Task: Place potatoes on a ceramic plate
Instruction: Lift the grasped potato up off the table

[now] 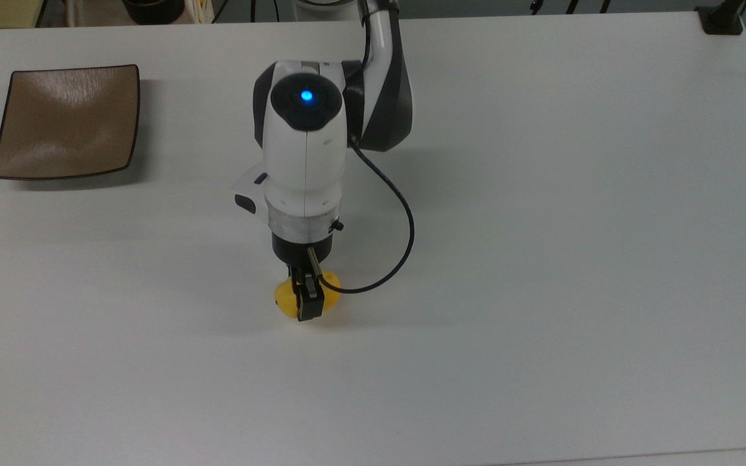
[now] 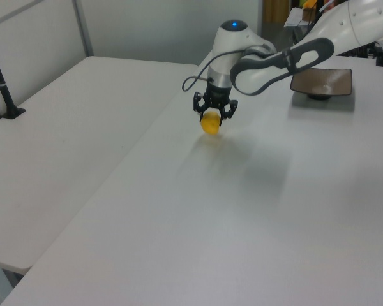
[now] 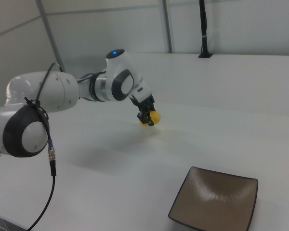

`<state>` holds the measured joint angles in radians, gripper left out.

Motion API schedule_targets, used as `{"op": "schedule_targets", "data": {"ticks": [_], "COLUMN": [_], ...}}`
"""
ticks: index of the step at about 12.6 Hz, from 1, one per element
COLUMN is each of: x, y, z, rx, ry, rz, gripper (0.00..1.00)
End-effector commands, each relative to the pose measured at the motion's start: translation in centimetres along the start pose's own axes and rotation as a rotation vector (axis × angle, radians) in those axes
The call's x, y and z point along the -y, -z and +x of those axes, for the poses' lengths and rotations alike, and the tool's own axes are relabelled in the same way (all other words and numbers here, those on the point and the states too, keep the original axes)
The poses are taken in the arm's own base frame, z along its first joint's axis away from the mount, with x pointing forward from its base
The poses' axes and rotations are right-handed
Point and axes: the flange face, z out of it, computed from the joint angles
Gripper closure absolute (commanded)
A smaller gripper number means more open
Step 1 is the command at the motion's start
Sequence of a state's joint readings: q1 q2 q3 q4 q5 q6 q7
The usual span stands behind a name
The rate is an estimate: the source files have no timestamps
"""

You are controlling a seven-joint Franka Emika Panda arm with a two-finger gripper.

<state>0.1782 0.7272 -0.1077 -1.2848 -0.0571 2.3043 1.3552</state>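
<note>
The small bright yellow oval potato (image 1: 306,300) is held between the closed black two-finger gripper (image 1: 307,299), well apart from the square glossy brown ceramic plate (image 1: 65,121).

1 overhead, 2 oblique, perhaps opposing views

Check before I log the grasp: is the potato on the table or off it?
Off it. The claw is shut on the potato, and the left view shows its shadow apart from it on the table.
</note>
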Motion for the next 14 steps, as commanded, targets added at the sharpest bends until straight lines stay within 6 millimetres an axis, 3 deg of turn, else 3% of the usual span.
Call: {"op": "schedule_targets", "data": {"ticks": [1, 3, 7, 10, 12, 14], "x": [-1.2, -2.5, -6.2, -8.6, -10.0, -11.4], "y": [7.2, 12.2, 19.7, 22.7, 23.7, 24.4], "z": [-0.1, 0.4, 0.0, -1.2, -2.8, -2.6], "rx": [0.015, 0.034, 0.092, 0.135, 0.184, 0.248], "ry": [0.073, 0.142, 0.359, 0.586, 0.826, 1.022], "rz": [0.015, -0.007, -0.034, -0.061, -0.072, -0.045], "gripper": [1.00, 1.00, 1.00, 1.00, 1.00, 1.00]}}
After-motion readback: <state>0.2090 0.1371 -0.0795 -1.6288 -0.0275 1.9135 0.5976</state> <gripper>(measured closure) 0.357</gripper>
